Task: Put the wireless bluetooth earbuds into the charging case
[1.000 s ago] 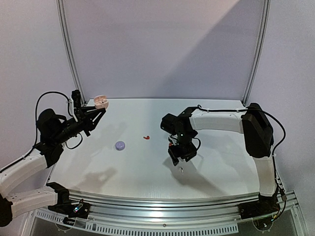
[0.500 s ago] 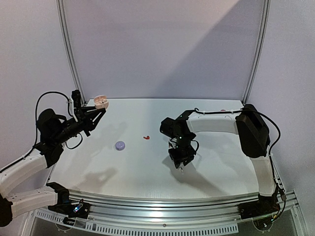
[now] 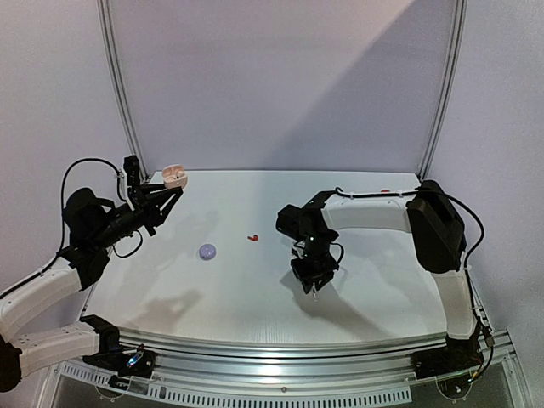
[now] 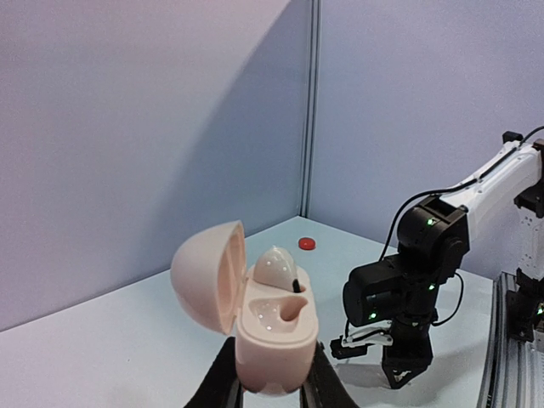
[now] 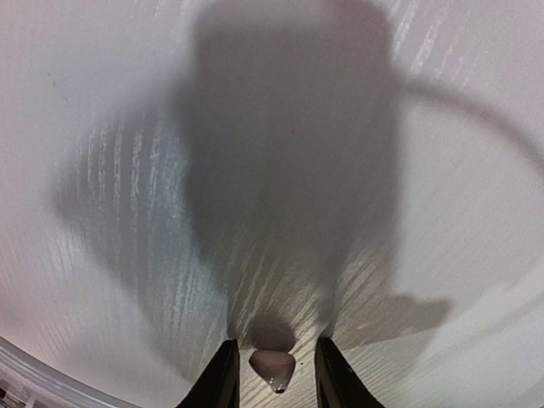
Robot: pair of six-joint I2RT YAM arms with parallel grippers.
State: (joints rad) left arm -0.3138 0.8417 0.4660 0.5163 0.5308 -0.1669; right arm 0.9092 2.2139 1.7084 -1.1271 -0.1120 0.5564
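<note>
Right now your left gripper [image 4: 270, 382] is pressed onto the base of the pink case [image 4: 274, 331], holding it off the table [image 3: 238, 289], up and to the left behind the lilac case [image 3: 207, 252]. The lid is swung back and the mouth tilts toward the other arm, probably so that the sockets can be reached from that side. One earbud [image 4: 274, 265] sits in the far socket; the near socket [image 4: 287, 313] is bare.

Your right gripper [image 5: 274, 374] points straight down, well to the right of the lilac case and nearer the arm bases. Its fingers [image 5: 219, 378] stand slightly apart on either side of a white earbud [image 5: 272, 365], with a sliver of gap on each side, so it looks placed for a pinch that is not yet made. A red earbud lies just right of the lilac case.
</note>
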